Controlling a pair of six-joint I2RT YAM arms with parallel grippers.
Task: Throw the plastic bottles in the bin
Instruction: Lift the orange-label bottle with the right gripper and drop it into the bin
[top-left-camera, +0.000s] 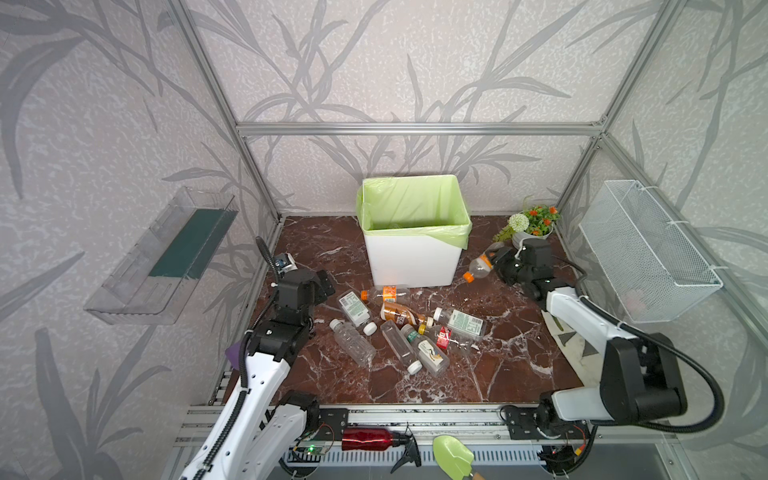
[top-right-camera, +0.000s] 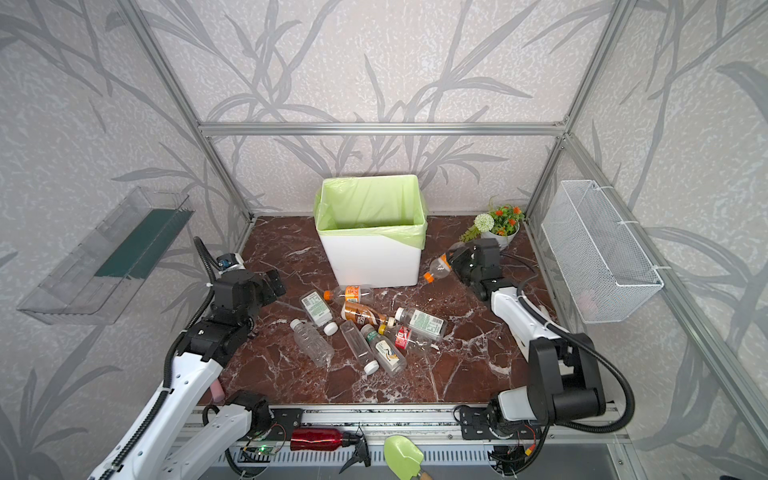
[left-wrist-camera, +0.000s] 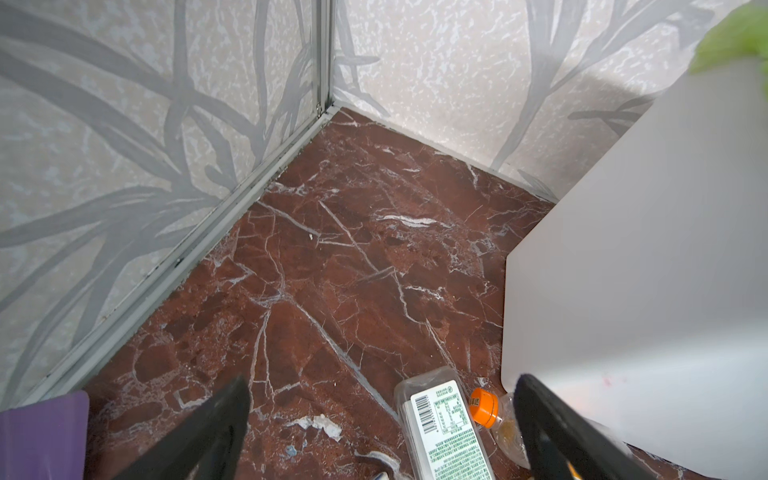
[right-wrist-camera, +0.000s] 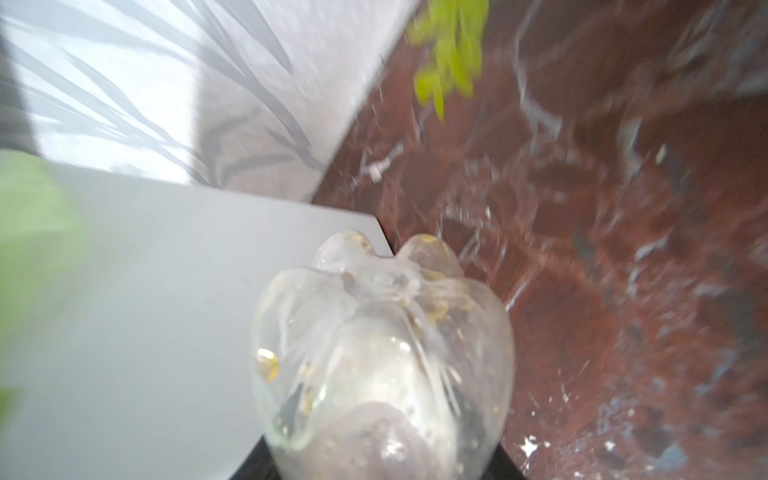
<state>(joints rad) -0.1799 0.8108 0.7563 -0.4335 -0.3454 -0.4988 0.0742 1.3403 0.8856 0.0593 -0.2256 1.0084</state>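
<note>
Orange-capped bottle (top-left-camera: 478, 268) in right end effector (top-left-camera: 493, 260)

Bright even light, sharp top views bowed at edges, right wrist view motion-blurred

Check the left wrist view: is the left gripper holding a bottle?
No: the left gripper has its jaws wide apart, with nothing gripped between them.
</note>
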